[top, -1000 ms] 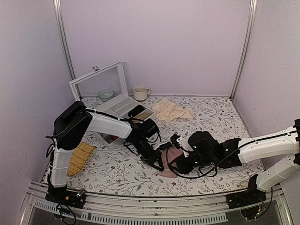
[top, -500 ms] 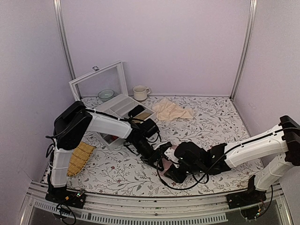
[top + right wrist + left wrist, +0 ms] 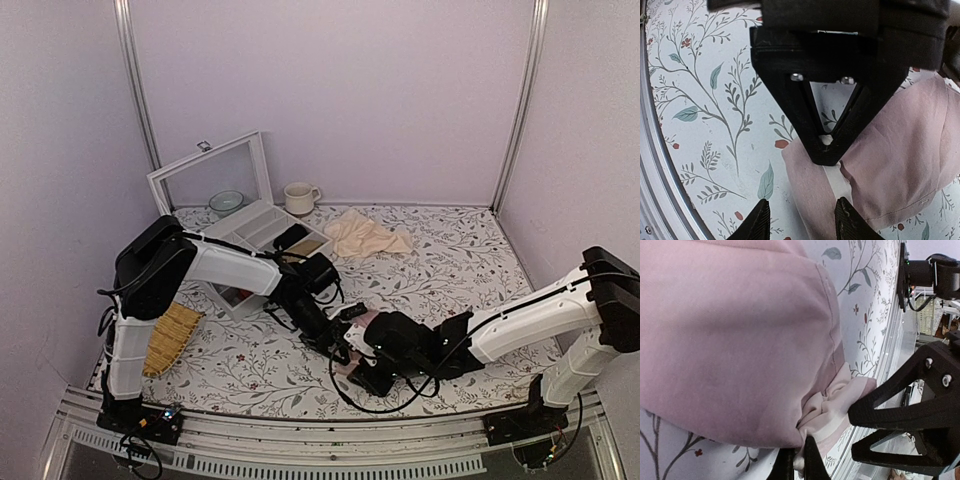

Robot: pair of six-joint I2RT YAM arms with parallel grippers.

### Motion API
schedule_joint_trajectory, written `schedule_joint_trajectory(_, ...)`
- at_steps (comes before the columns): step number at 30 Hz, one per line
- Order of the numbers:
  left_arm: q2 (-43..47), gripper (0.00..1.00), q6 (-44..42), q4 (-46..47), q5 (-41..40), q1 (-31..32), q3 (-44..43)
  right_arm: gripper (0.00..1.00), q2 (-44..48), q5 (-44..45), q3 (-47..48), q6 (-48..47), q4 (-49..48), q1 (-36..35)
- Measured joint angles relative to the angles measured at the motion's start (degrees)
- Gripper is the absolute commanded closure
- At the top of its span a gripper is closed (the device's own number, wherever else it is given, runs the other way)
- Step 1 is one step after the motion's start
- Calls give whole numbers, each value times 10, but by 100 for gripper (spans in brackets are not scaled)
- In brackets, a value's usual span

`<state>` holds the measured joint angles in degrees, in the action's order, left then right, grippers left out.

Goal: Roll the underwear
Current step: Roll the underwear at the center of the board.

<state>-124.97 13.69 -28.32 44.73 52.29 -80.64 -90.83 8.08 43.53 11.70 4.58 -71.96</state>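
Observation:
The dusty-pink underwear [image 3: 735, 340] lies flat on the flowered table, mostly hidden under both arms in the top view, where a bit of the underwear [image 3: 370, 320] shows. My left gripper [image 3: 796, 466] is shut on the bunched cream waistband edge [image 3: 832, 412] at the near corner. In the right wrist view the left gripper's fingertips [image 3: 826, 147] pinch that same spot. My right gripper [image 3: 802, 210] is open and hovers low, its two fingers straddling a folded pink strip of the underwear [image 3: 812, 180]. In the top view the left gripper [image 3: 342, 352] and right gripper [image 3: 362, 380] sit close together.
A white compartment box [image 3: 250, 228] with its lid raised stands at the back left, a cream mug [image 3: 298, 197] and a pale bowl [image 3: 227, 201] behind it. A beige cloth [image 3: 365, 237] lies at the back centre. A woven mat [image 3: 170, 337] lies by the left arm's base.
My right arm has swung left and toward the near edge, bringing its open gripper beside the left one at the underwear's near corner. The left gripper has stayed shut in place.

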Motion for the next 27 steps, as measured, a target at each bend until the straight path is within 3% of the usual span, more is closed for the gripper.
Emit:
schedule_joint_trajectory(4, 0, 100, 0, 0, 0, 0, 0, 56, -7, 11, -14, 0, -17, 0)
schedule_joint_trajectory(10, 0, 100, 1, 0, 0, 0, 0, 66, -16, 23, -19, 0, -36, 0)
schedule_joint_trajectory(23, 0, 100, 9, 0, -1, 0, 0, 63, -33, 40, -37, 1, -80, -1)
schedule_joint_trajectory(27, 0, 100, 9, 0, -2, 0, 0, 71, -44, 48, -37, 3, -90, -1)
